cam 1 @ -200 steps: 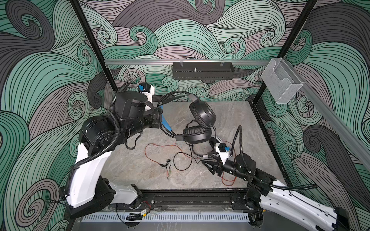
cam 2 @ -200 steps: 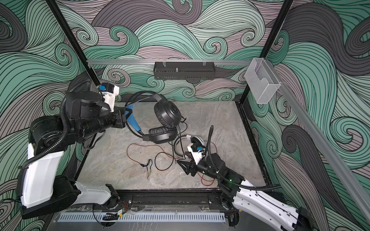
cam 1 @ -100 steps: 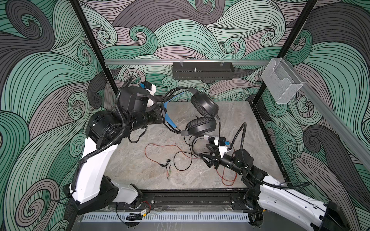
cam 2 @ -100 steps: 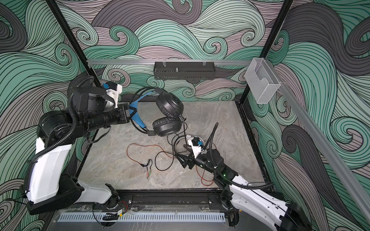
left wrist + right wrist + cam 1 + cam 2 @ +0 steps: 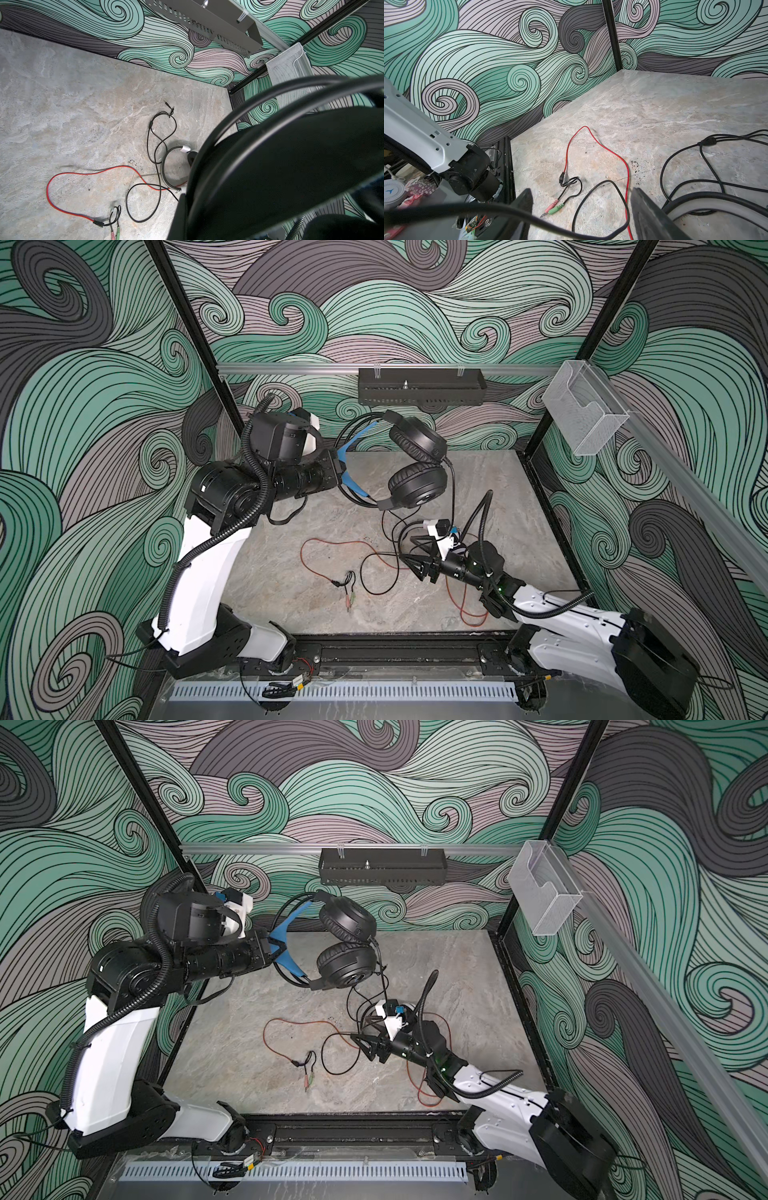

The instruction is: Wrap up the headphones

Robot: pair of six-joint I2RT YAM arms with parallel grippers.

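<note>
Left gripper (image 5: 337, 466) has its jaws clamped shut on the blue lining (image 5: 353, 486) of the black headphones (image 5: 417, 486). It holds them up in the air over the far left-of-middle part of the table (image 5: 270, 580), earcups stacked one above the other. My guess at the reason: lifted like that, the black cable (image 5: 361, 572) hangs off the upper cup and trails down into loose loops on the table, free to be fed around the headset. The right gripper (image 5: 415, 568) sits low over the near right side with jaws wide and nothing pinched. The wrist view shows that cable running across the gap between them, so it looks lined up to grab it. The red cable (image 5: 332, 542) sprawls across the middle and ends in pink and green plugs (image 5: 349, 605). Its own second headset (image 5: 716, 204) lies on the table beside the right arm, mostly hidden. The two cables cross, so snagging the red one is the risk here.
</note>
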